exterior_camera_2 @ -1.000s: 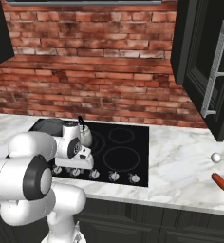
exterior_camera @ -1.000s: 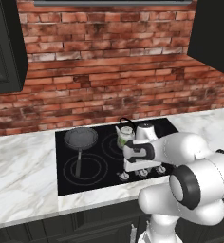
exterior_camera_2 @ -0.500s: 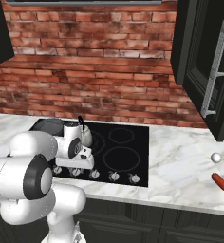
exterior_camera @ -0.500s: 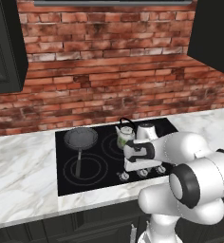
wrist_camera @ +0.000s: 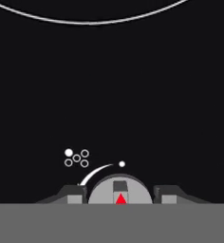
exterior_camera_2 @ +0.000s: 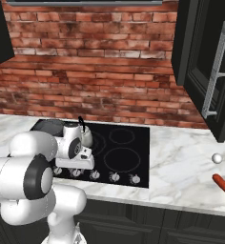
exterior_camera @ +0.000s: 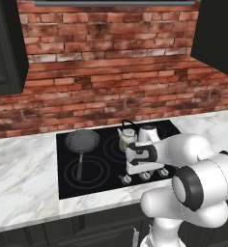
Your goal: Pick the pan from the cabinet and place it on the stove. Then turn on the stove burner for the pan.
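Observation:
The pan (exterior_camera: 82, 140), dark grey with a long thin handle, sits on the back left ring of the black glass stove (exterior_camera: 96, 169); its edge also shows behind the arm (exterior_camera_2: 47, 126). My gripper (exterior_camera: 135, 172) (exterior_camera_2: 75, 169) is down at the stove's front row of silver knobs. In the hand view the gripper (wrist_camera: 120, 195) has its two fingertips (wrist_camera: 76, 194) pressed against the sides of one round silver knob (wrist_camera: 120, 187) with a red marker. The cabinet (exterior_camera_2: 214, 71) hangs at the upper right with its door swung open.
A small pale kettle (exterior_camera: 127, 136) (exterior_camera_2: 84, 135) stands on the stove just behind my hand. On the marble counter (exterior_camera_2: 181, 167) to the right lie a small white ball (exterior_camera_2: 217, 157) and a red sausage-like item (exterior_camera_2: 224, 185). A brick wall backs the counter.
The fingers have drawn in onto the knob. The arm, pan and kettle stay where they were.

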